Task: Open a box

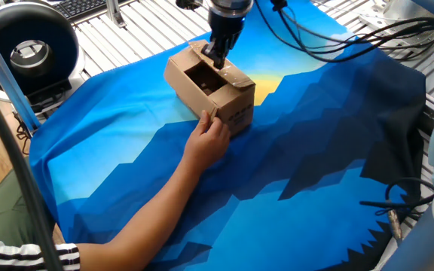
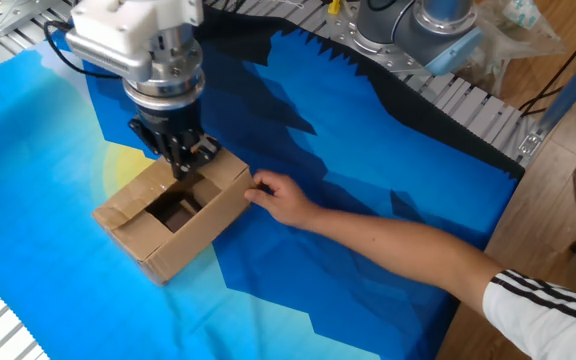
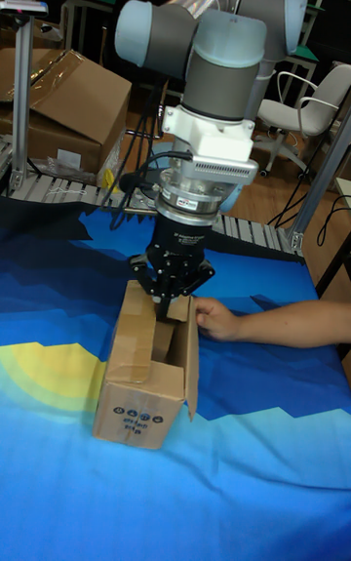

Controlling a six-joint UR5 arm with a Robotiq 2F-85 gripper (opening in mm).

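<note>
Above the box [image 2: 173, 215], the gripper [image 2: 181, 160] points straight down.

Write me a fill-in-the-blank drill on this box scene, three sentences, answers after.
1. The gripper is at the top of the ____ box.
2. A person's hand touches the box's ____.
3. The cloth beneath the box is mostly ____.

Missing words: cardboard; corner; blue
</note>
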